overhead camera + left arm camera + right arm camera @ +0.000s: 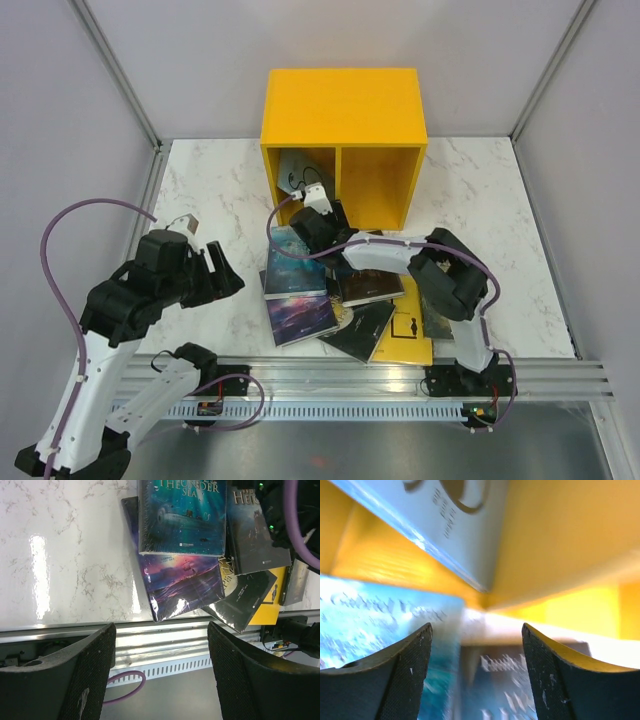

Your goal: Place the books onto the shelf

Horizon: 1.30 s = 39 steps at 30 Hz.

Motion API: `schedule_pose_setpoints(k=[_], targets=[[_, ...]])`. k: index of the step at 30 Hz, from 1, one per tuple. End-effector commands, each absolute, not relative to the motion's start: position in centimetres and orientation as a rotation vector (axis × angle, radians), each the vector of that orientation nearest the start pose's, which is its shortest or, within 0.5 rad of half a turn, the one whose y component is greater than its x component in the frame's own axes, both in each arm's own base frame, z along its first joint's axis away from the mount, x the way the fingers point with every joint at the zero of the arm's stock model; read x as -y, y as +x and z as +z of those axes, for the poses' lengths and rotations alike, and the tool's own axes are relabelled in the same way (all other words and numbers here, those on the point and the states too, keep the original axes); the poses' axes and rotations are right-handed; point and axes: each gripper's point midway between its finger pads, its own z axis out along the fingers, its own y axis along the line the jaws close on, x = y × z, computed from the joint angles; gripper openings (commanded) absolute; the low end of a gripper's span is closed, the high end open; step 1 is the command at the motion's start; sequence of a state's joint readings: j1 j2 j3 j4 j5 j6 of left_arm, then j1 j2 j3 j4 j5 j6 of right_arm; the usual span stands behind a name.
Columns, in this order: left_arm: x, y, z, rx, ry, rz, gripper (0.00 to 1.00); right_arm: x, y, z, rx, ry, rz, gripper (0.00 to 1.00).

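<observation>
Leaning in the left compartment of the yellow shelf (344, 105) at 12 o'clock, one light blue book (291, 172) is shelved — right gripper (318, 196) and left gripper (218, 268) gape wide, empty; piled paperbacks (330, 300) at centre wait

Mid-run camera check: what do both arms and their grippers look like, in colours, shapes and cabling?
The left arm and right arm both have white links between bulky black joints. A purple cable loops along each. The left gripper and right gripper each have two broad black fingers with a fine woven texture, scuffed with pale specks.
</observation>
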State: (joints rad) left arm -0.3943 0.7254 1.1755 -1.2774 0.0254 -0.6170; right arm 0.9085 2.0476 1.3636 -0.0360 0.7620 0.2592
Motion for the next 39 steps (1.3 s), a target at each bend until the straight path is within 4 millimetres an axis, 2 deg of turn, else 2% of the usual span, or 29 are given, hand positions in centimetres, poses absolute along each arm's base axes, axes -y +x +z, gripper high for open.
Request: schedule_pose_setpoints(k=[1,3,4,8,11,12,13,14,16,18,20,22,23,24,29,31,32,34,35,38,39], targets=[[9.0,14.6,24.2,-2.41,-0.289,-0.503,0.77,-30.9,38.1,12.6,-1.995,-0.239,-0.149,0.76],[9.3,14.8,23.6,-2.419,-0.294,-0.514,0.78,-30.8,36.8,13.6,-1.988,-0.254,-0.146,0.77],[9.7,15.1,23.3,-2.421,-0.291,-0.529,0.78,-30.7,36.2,15.2,-1.971,-0.239,-0.119,0.78],[10.8,16.2,22.0,-2.433,-0.286,-0.57,0.8,-31.0,33.6,17.9,-1.974,-0.236,-0.03,0.78],[12.6,17.9,21.4,-2.417,-0.257,-0.65,0.82,-32.2,31.2,17.6,-2.068,-0.278,0.154,0.78],[13.1,18.6,20.8,-2.436,-0.252,-0.658,0.83,-32.3,30.3,16.9,-2.11,-0.298,0.187,0.79],[13.6,18.9,20.1,-2.452,-0.246,-0.676,0.84,-33.2,29.1,16.7,-2.151,-0.329,0.285,0.78],[14.3,20.2,20.3,-2.419,-0.234,-0.698,0.84,-33.4,28.4,16.4,-2.182,-0.282,0.342,0.79],[15.3,21.5,19.1,-2.447,-0.22,-0.722,0.85,-33.1,26.7,15.6,-2.235,-0.246,0.433,0.78],[16.2,23.4,19.4,-2.394,-0.186,-0.763,0.85,-32.5,26.0,15.1,-2.265,-0.144,0.507,0.79],[16.6,24.6,18.5,-2.411,-0.186,-0.774,0.85,-31.9,25.7,14.2,-2.3,-0.09,0.559,0.79],[16.6,26.4,18.0,-2.399,-0.193,-0.805,0.85,-32.1,25.8,14.6,-2.3,-0.02,0.632,0.79],[16.3,27.6,18.1,-2.371,-0.205,-0.812,0.85,-32.2,26.0,14.5,-2.309,0.011,0.659,0.79],[16.4,28.0,18.0,-2.368,-0.198,-0.834,0.85,-32.2,26.1,14.2,-2.318,0.023,0.667,0.79],[15.2,31.1,15.9,-2.371,-0.228,-0.851,0.85,-33.1,27.2,13.4,-2.346,0.089,0.757,0.79],[15.2,32.0,15.4,-2.365,-0.226,-0.864,0.86,-33.3,27.6,12.2,-2.375,0.095,0.742,0.78],[15.0,32.5,14.4,-2.389,-0.245,-0.863,0.86,-33.5,28.0,12.3,-2.375,0.096,0.741,0.78],[15.2,33.1,13.8,-2.392,-0.243,-0.883,0.86,-33.8,28.3,10.8,-2.412,0.07,0.72,0.77],[15.1,33.3,12.6,-2.424,-0.257,-0.883,0.85,-33.8,28.7,10.1,-2.432,0.066,0.698,0.76],[15.1,33.7,11.1,-2.452,-0.262,-0.879,0.85,-34.2,29.3,9.5,-2.455,0.05,0.688,0.74],[15.0,33.7,10.1,-2.472,-0.275,-0.876,0.85,-34.2,29.4,8.5,-2.475,0.047,0.67,0.72]])
